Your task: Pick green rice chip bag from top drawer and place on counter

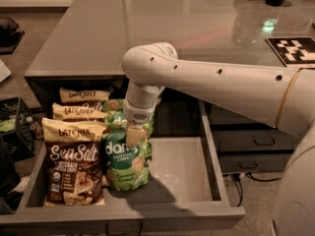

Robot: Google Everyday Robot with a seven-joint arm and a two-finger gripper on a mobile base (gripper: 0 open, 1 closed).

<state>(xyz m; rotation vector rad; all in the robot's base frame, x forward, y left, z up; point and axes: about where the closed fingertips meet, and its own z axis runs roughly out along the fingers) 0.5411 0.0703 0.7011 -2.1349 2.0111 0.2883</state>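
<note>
The top drawer (183,167) stands pulled open below the counter (162,28). A green rice chip bag (123,163) with white "dang" on a teal circle stands upright at the front of a row of like green bags (116,113), left of the drawer's middle. My gripper (134,134) hangs down from the white arm (216,82) into the drawer, right at the top edge of the front green bag. The arm's wrist hides the bags just behind it.
Brown-and-cream Late July "Sea Salt" bags (73,163) fill the drawer's left side, touching the green bags. Bare drawer floor lies to the right. Dark drawers with handles (256,141) stand at right. A black-and-white tag (295,50) lies on the counter. A black crate (10,127) sits on the floor at left.
</note>
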